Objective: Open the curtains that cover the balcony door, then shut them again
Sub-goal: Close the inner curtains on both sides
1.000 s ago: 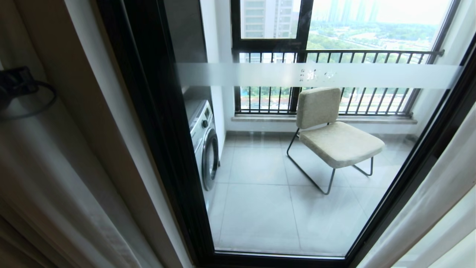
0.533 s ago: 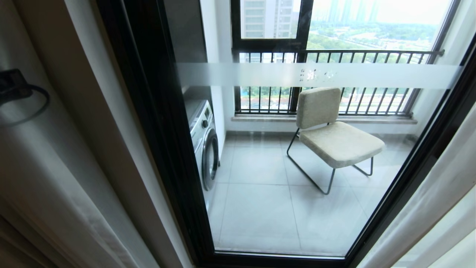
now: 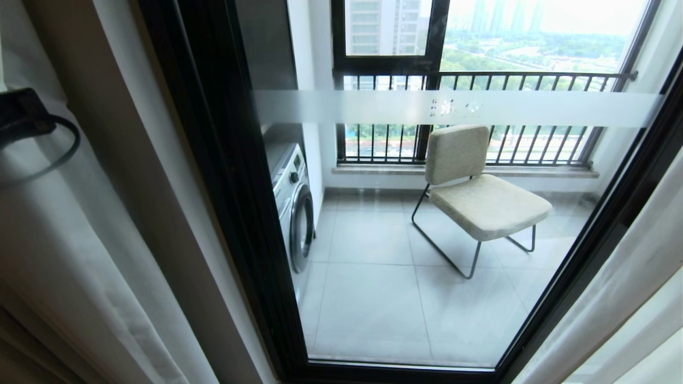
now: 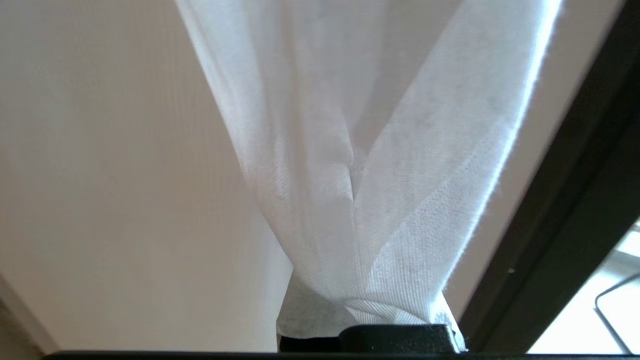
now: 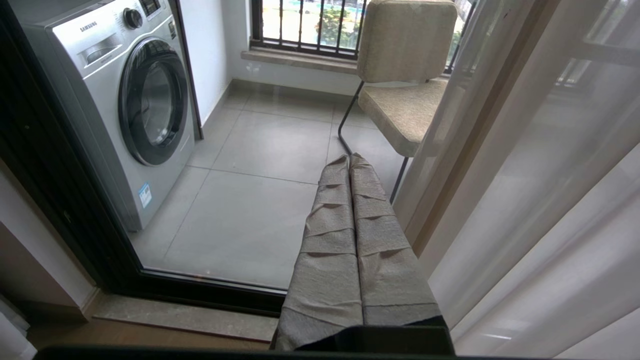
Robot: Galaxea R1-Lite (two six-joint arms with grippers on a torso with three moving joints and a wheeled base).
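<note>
The balcony door (image 3: 400, 277) stands uncovered, clear glass in a thick black frame (image 3: 224, 186) with a frosted band (image 3: 347, 106). The curtains hang gathered at both sides: white sheer (image 3: 58, 250) and a beige drape (image 3: 133, 176) on the left, sheers (image 3: 629, 298) on the right. My left arm's black wrist (image 3: 21, 114) shows at the far left in front of the sheer. In the left wrist view my left gripper (image 4: 351, 172) is shut on the white sheer (image 4: 400, 150), which bunches around it, with the beige wall (image 4: 100, 150) behind. My right gripper (image 5: 350, 159), grey-wrapped, is shut on nothing and hangs low near the door sill.
Behind the glass are a silver washing machine (image 3: 293, 208) on the left, a beige chair (image 3: 480, 197) on thin metal legs, and a black-framed window with a barred railing (image 3: 480, 80). A stone sill (image 5: 175, 315) runs under the door frame.
My left arm's wrist dipped toward the left edge, then rose slightly again, and the sheer's folds on the left shifted with it. The door, chair and right arm are unchanged.
</note>
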